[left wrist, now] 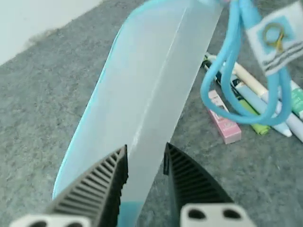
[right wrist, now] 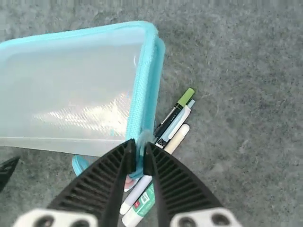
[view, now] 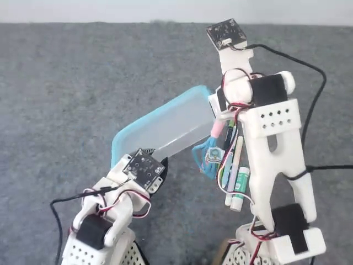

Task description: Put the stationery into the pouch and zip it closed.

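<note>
Right wrist view; right gripper (right wrist: 136, 153) pinches pouch (right wrist: 71, 90).

The desk (view: 71, 88) has a fuzzy grey top like a carpet, and a plain white wall (view: 110, 10) runs along its far edge in soft, even light.

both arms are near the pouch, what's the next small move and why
Probably the left gripper should move to the free end of the pouch and grip it to steady it, while the right gripper holds the other end. The pens lie outside on the mat and the pouch looks empty.
</note>
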Motion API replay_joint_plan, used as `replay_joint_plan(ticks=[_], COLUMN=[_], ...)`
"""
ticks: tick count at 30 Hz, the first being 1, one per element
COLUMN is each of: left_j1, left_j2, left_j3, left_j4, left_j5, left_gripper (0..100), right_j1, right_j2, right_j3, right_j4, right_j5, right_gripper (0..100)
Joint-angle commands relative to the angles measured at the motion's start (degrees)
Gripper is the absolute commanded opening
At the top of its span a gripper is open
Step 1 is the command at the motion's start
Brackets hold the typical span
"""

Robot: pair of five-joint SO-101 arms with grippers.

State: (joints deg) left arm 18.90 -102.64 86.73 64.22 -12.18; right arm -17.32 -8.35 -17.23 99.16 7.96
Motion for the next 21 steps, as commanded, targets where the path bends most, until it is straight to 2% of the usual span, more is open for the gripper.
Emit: replay_joint_plan(ticks=[1, 6, 9, 15, 18, 21], left_j1=[-0.18, -8.70, -10.20, -12.22, -18.29, -22.07], left_j2=[-0.44, -0.26, -0.26, -0.35, -0.35, -0.35], left_j3=[1.63, 3.74, 7.69, 8.40, 6.55, 4.35], left_j4=[-4.75, -10.90, -15.65, -17.85, -19.43, -19.25], left_j5=[-0.79, -0.70, -0.79, -0.53, -0.26, 3.96], left_gripper=[12, 12, 12, 5, 7, 13], right_j1=[0.31, 2.33, 2.86, 2.95, 2.59, -0.04], right_j2=[-4.44, -9.01, -12.35, -17.80, -18.68, -17.54], right_j3=[-3.96, -1.76, -1.32, 1.14, 6.33, 12.84], right_j4=[3.56, 3.74, 3.82, 4.00, 3.91, 3.65], right_j5=[4.13, 13.19, 17.93, 22.07, 23.38, 23.30], right_gripper=[0.6, 0.6, 0.6, 0.6, 0.6, 0.6])
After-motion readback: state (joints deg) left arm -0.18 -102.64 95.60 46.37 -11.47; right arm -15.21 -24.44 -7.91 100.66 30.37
